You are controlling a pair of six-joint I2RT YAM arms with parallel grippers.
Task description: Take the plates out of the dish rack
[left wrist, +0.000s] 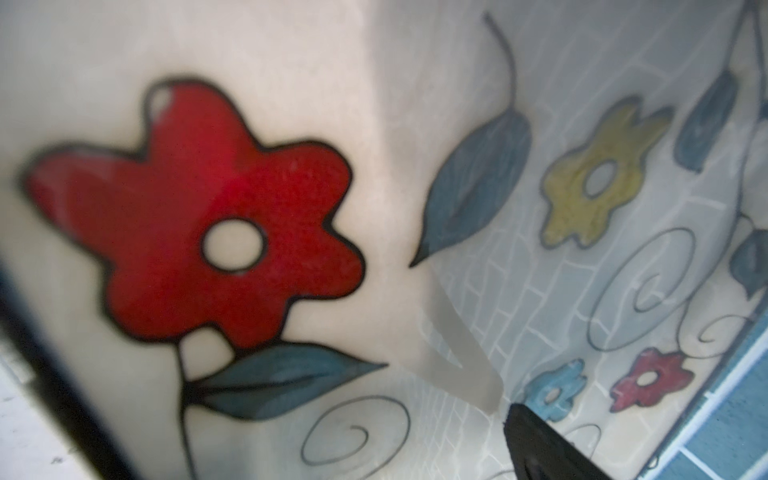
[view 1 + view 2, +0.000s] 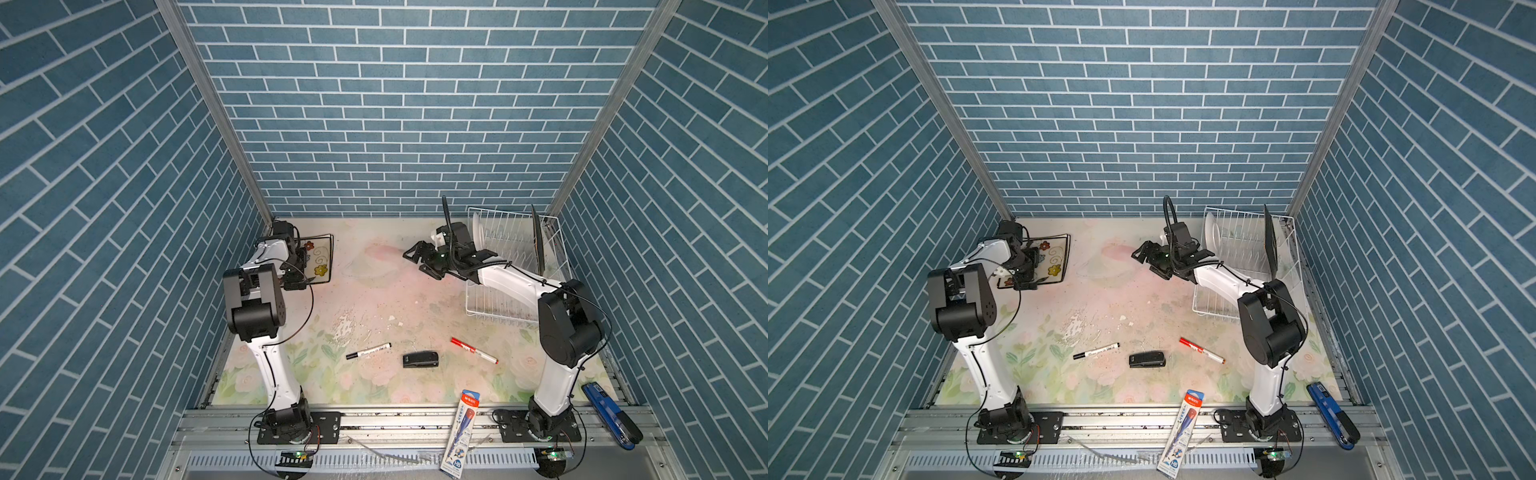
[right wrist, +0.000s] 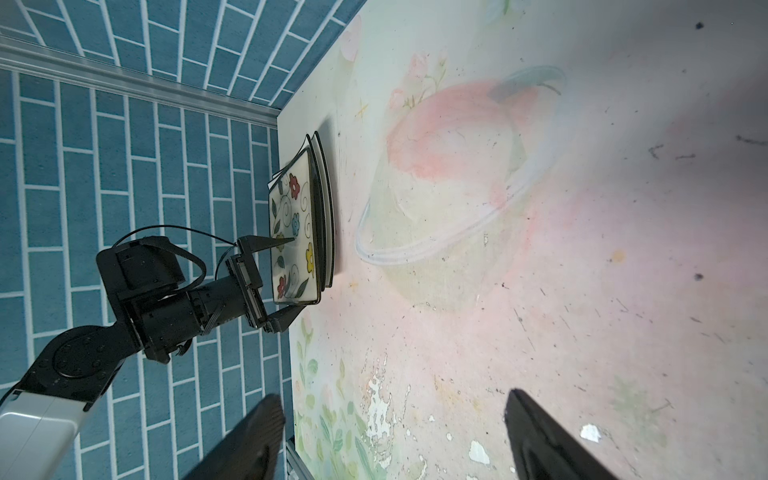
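Notably flower-patterned, black-rimmed square plate (image 2: pixel 320 259)

Left claw (image 2: pixel 296 274) mostly hidden behind its own arm in both top views; its fingertips can't be made out there. Flower-patterned plate (image 2: pixel 320 259) partly covered by that arm; plates stacked under it (image 3: pixel 328 208) show only as thin edges in the right wrist view, count unclear. Left wrist view: flower plate (image 1: pixel 374 208) fills the frame, blurred up close, cut off on all sides; only one dark finger (image 1: pixel 540 449) shows, cropped. Right wrist view: both fingers (image 3: pixel 548 440) cropped at the frame edge. Dish rack (image 2: pixel 515 232) near side partly hidden by the right arm. Round white plate (image 2: pixel 478 232) in the rack half hidden behind the right wrist. Black plate (image 2: pixel 538 241) seen edge-on only.
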